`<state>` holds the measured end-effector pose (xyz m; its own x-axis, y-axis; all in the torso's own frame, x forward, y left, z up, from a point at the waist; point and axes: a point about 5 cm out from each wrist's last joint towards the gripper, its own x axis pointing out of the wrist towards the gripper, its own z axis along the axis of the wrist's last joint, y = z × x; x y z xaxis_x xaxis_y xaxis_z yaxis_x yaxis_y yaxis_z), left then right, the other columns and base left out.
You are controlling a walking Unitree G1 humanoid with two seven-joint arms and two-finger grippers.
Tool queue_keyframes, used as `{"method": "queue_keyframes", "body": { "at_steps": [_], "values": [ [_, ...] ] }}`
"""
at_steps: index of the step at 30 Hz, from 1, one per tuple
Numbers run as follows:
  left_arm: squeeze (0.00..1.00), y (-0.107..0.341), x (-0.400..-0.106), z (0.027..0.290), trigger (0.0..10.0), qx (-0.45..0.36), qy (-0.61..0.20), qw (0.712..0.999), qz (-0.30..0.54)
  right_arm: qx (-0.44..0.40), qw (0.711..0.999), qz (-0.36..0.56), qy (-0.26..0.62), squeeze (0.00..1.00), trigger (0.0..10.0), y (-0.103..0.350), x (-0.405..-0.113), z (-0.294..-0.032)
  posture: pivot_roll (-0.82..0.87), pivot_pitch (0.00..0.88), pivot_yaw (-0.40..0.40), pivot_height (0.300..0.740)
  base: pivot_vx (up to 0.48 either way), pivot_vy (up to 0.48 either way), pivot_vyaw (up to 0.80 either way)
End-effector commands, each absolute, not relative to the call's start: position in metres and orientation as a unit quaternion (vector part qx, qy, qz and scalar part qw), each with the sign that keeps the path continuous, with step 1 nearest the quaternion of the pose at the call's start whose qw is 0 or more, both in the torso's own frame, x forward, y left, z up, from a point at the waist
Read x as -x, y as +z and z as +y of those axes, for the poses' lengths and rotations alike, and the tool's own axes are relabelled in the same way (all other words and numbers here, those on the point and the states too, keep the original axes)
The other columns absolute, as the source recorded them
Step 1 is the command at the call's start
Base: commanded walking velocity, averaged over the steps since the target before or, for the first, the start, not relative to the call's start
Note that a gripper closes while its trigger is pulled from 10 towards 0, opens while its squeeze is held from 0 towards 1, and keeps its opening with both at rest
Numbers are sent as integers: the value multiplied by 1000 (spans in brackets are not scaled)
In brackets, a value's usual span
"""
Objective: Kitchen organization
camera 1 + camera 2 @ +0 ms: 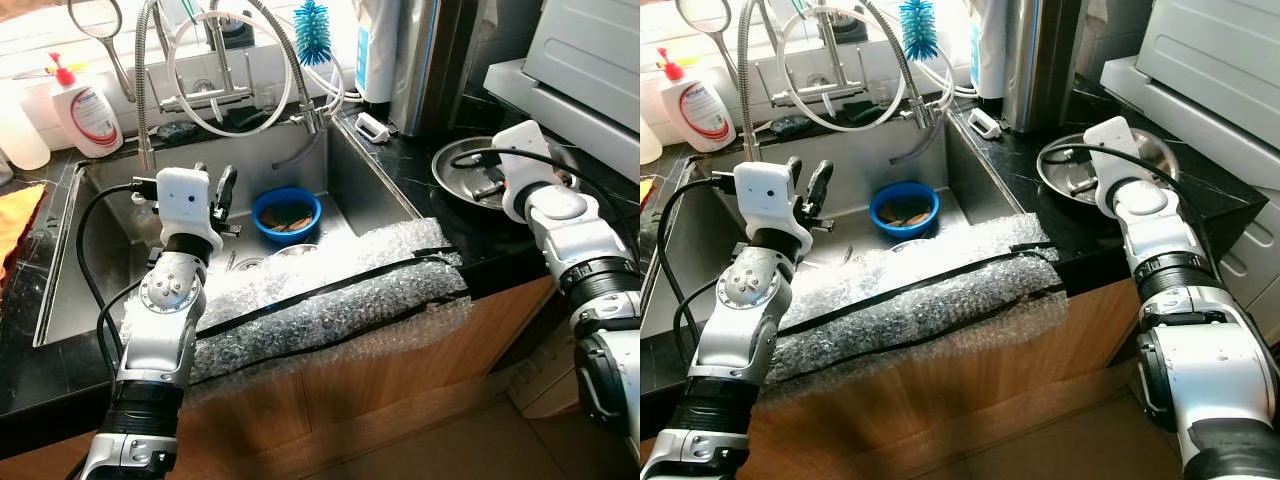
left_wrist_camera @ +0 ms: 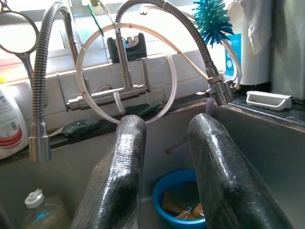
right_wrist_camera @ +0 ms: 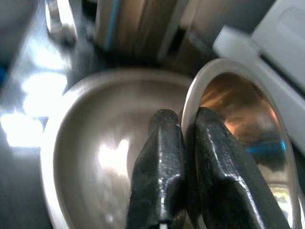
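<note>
My left gripper (image 1: 214, 188) hangs open over the steel sink (image 1: 100, 270), its two black fingers (image 2: 128, 143) apart with nothing between them. Beyond it, a blue bowl (image 1: 286, 212) holding some brownish scraps sits on the sink floor. On the black counter to the right lies a wide steel dish (image 1: 455, 160). My right gripper (image 3: 188, 124) reaches into that dish and is shut on the rim of a smaller steel bowl (image 3: 238, 124), which is tilted up on its edge inside the steel dish (image 3: 95, 152).
Bubble wrap (image 1: 330, 290) taped with black strips covers the sink's front edge. Coiled faucet hoses (image 1: 215, 60), a blue brush (image 1: 312, 30) and a soap bottle (image 1: 85, 110) line the back. A white appliance (image 1: 580, 60) stands right, a yellow cloth (image 1: 15, 215) left.
</note>
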<state>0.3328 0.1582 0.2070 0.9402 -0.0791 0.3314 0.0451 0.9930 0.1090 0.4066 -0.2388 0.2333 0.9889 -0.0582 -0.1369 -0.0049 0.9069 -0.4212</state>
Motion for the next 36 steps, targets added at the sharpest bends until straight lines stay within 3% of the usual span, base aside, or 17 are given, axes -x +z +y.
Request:
{"method": "queue_keyframes", "body": {
  "at_steps": [1, 7, 8, 9, 10, 20, 23, 36],
  "values": [
    [0, 209, -332, 161, 10000, -41, -25, 984, -170, 191, 981, 31, -18, 0, 0, 245, -406, -230, -95, 0, 69, 740, 0, 0, 0],
    [0, 211, -332, 161, 10000, -24, -19, 985, -173, 151, 987, -49, -40, 0, 0, 266, -401, -224, -98, 0, 64, 740, 0, 0, 0],
    [0, 211, -331, 161, 10000, -22, -19, 984, -174, 142, 985, -81, -54, 0, 471, 273, -397, -223, -98, 0, 64, 740, 0, 0, 0],
    [0, 211, -331, 161, 10000, -21, -18, 984, -175, 138, 985, -90, -59, 0, 4196, 275, -396, -223, -95, 0, 60, 740, 0, 0, 0],
    [0, 212, -331, 161, 10000, -19, -17, 984, -178, 128, 983, -125, -51, 0, 10000, 280, -393, -218, -95, 0, 60, 740, 0, 0, 0],
    [0, 216, -312, 163, 10000, -57, -25, 975, -215, -1, 974, -135, 183, 0, 10000, 241, -375, -127, -56, 0, 36, 740, 0, 0, 0],
    [0, 217, -309, 167, 10000, -64, -18, 974, -217, -63, 963, -128, 228, 0, 10000, 240, -379, -116, -47, 0, 28, 740, 0, 0, 0],
    [0, 217, -307, 160, 10000, -74, -26, 973, -218, -122, 952, -22, 279, 0, 10000, 219, -400, -97, -21, 0, 10, 740, 0, 0, 0]
  ]
}}
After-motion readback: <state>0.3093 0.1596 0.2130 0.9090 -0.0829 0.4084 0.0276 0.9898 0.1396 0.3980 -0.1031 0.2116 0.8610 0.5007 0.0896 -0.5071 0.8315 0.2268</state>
